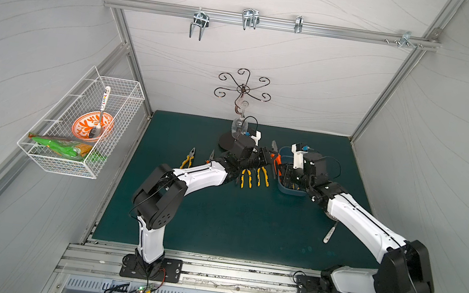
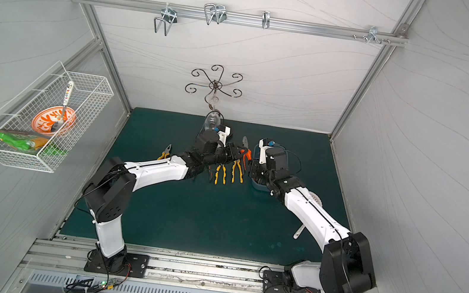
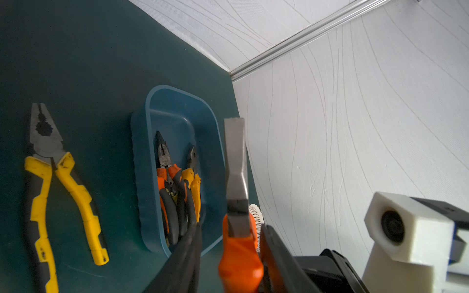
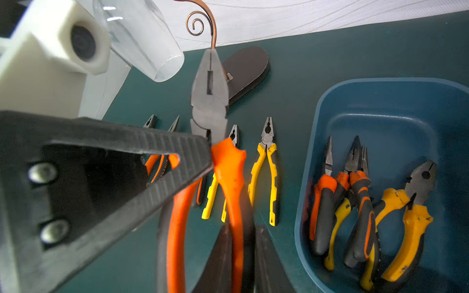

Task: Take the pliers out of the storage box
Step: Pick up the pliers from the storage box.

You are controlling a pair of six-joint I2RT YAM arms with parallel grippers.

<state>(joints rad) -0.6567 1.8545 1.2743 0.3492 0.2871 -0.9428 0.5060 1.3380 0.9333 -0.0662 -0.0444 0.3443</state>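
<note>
Right tool [image 4: 242, 228] pinches the orange pliers [image 4: 208, 101], can't tell if left tool [image 3: 231, 228] grips, so an early release could drop them.

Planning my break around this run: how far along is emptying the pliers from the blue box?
Partly done. Out already: at least five pliers lie in a row on the mat. In hand: orange-handled pliers, gripped by the right gripper, with the left gripper at them too. Left: several pliers still in the storage box.
</note>
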